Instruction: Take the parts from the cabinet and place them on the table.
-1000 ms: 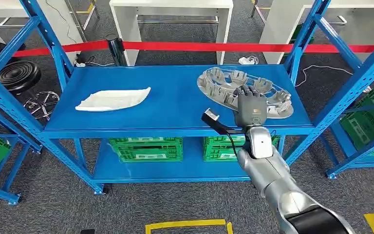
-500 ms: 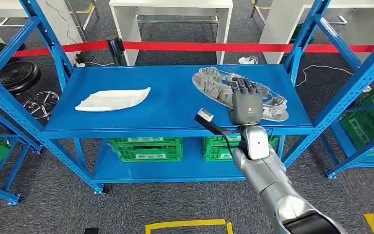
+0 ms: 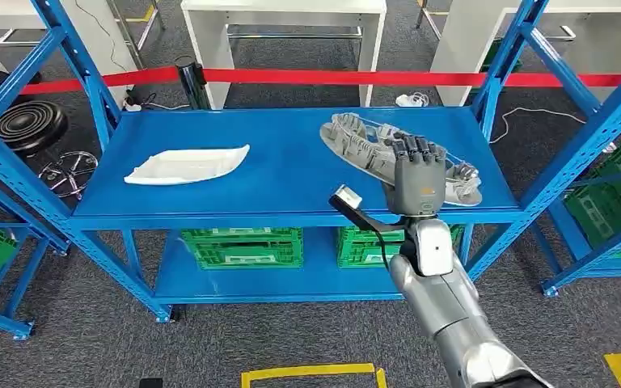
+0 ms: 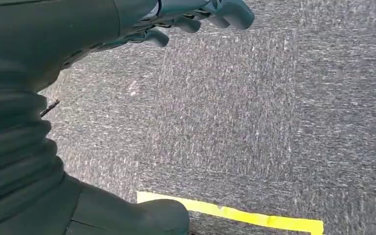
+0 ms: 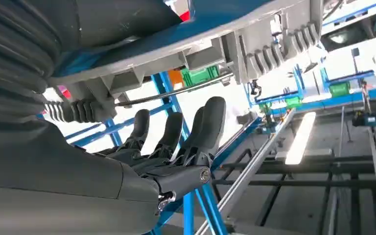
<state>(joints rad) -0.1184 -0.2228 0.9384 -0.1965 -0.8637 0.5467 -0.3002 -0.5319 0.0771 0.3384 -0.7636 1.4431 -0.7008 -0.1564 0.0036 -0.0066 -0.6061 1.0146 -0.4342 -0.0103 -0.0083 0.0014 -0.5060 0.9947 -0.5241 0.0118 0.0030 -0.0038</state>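
We are seeing a matt grey cast-looking ribbed part (image 3: 372,149), a white, faintly glossy plastic-looking part (image 3: 186,165), smooth blue painted metal shelving (image 3: 291,174), rough grey carpet (image 3: 291,339) and the right hand (image 3: 417,174) in dull dark plastic.

Grey part (image 3: 372,145) partly behind right hand (image 3: 417,179)

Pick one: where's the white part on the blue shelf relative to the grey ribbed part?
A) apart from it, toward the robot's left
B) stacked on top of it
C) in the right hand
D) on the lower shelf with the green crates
A: the white part lies alone on the top shelf, well left of the grey ribbed part under the right hand.
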